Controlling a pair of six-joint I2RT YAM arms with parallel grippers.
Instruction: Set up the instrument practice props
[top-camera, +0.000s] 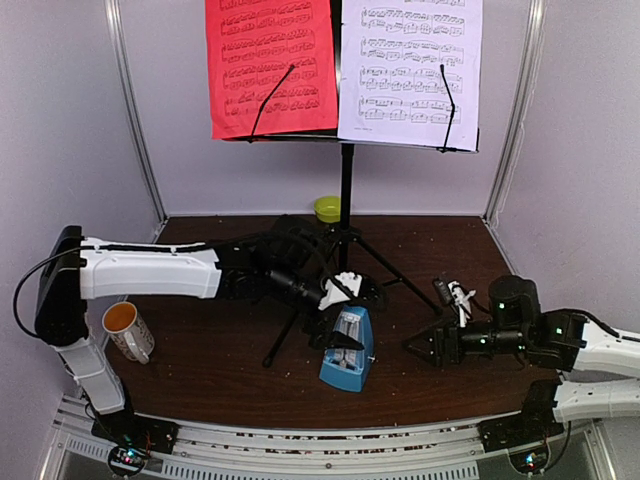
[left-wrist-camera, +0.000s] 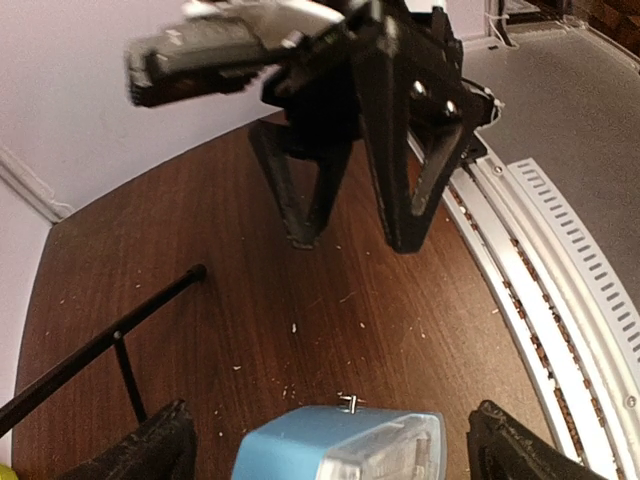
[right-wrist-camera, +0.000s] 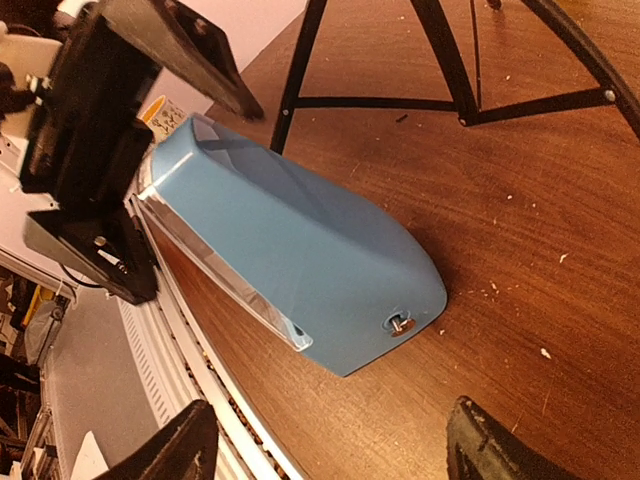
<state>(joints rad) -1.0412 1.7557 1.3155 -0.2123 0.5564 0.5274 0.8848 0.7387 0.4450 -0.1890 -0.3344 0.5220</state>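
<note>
Surface: dark wood table (top-camera: 210, 385) between pale walls, speckled with crumbs.
Far middle: black music stand (top-camera: 347, 190), with the red sheet (top-camera: 268, 65) on its left and the white sheet (top-camera: 410, 70) on its right.
Near middle: blue metronome (top-camera: 347, 352) stands upright in front of the stand's legs.
Left arm: left gripper (left-wrist-camera: 330, 445) is open, a finger on either side of the metronome's top, not touching.
Right arm: right gripper (top-camera: 425, 343) is open and empty, just right of the metronome.
Handling: probably light, rigid, smooth plastic. The tapering sides may slip and the clear cover looks fragile, so grip low across the blue sides.
</note>
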